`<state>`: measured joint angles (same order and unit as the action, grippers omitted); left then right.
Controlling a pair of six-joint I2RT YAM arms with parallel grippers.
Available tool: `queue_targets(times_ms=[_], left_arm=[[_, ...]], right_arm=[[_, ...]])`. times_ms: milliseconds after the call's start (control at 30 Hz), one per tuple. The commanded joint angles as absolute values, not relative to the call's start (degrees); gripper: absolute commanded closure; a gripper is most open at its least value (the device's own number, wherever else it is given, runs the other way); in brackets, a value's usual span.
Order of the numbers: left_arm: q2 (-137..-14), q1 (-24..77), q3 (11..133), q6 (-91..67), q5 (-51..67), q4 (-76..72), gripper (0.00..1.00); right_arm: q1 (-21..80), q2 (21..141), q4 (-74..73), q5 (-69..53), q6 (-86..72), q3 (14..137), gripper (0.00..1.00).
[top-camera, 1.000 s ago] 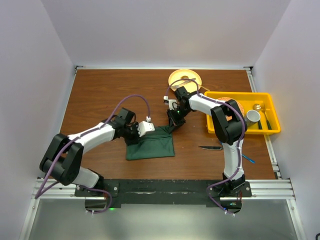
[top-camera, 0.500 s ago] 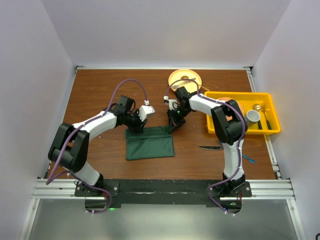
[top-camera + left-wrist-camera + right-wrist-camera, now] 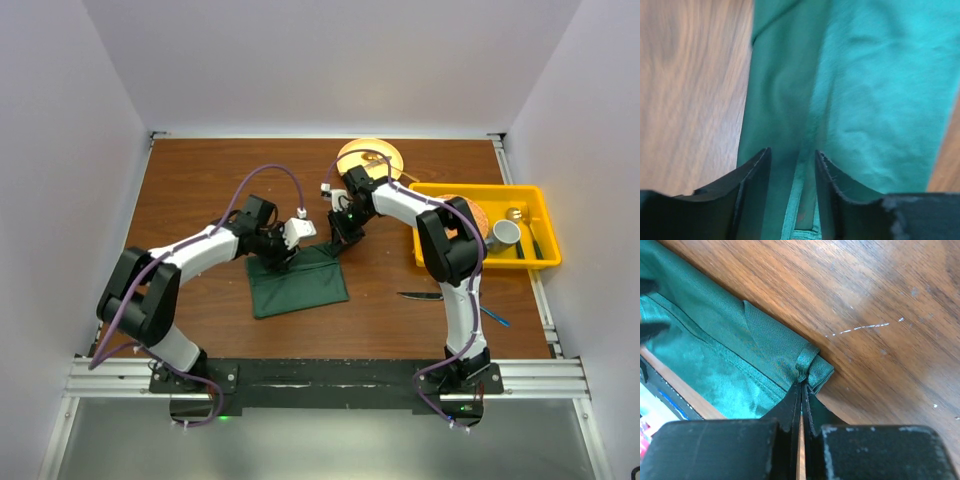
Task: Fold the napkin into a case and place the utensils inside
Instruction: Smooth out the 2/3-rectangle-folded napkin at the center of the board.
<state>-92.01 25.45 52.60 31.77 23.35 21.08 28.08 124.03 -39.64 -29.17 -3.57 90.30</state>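
Note:
The dark green napkin [image 3: 298, 285] lies folded into a small rectangle, slightly askew, on the wooden table between the arms. My left gripper [image 3: 284, 255] hovers over its far left edge; in the left wrist view its jaws [image 3: 792, 162] stand open, with the napkin [image 3: 870, 100] and a hem strip showing in the gap. My right gripper [image 3: 336, 241] is shut on the far right corner of the napkin [image 3: 715, 340], the bunched corner pinched at its tips [image 3: 801, 387]. The knife [image 3: 422, 296] and the blue fork [image 3: 495, 318] lie on the table to the right.
A yellow plate [image 3: 370, 156] sits at the back, behind the right gripper. A yellow bin [image 3: 534, 262] at the right holds a cup, an orange thing and metal cutlery. White walls close in the table on three sides.
The left gripper's jaws have widened and it has shifted along the napkin's far edge. The right gripper pulled its corner a little back and left, turning the napkin askew.

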Motion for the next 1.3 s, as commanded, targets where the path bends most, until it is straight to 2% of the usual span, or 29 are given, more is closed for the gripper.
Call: queue_targets(times_ms=[0, 233, 567, 767, 800, 1100, 1267], left_arm=[[-88.50, 29.78, 52.56, 34.81, 23.91, 19.61, 0.52], [-92.89, 33.75, 53.52, 36.56, 20.05, 16.44, 0.48], [-95.54, 35.77, 53.88, 38.58, 14.68, 14.85, 0.51], [-96.06, 35.68, 54.75, 39.20, 13.98, 15.29, 0.64], [-96.33, 35.68, 54.93, 39.11, 14.06, 15.38, 0.69], [-95.89, 35.77, 55.90, 38.58, 14.77, 15.73, 0.94], [-94.92, 35.77, 57.04, 38.23, 15.03, 16.79, 1.00]], right_arm=[[27.95, 125.95, -37.62, -20.39, -0.35, 90.09, 1.00], [27.86, 125.68, -37.97, -20.74, -0.35, 90.18, 1.00], [27.86, 125.68, -37.53, -21.09, 2.11, 89.47, 1.00], [27.95, 125.95, -37.53, -20.92, 2.99, 89.47, 1.00], [27.86, 126.03, -37.53, -20.92, 3.08, 89.47, 1.00], [27.86, 125.60, -38.32, -21.44, 3.69, 90.52, 1.00], [27.86, 124.37, -39.64, -22.67, 3.60, 92.63, 1.00]])
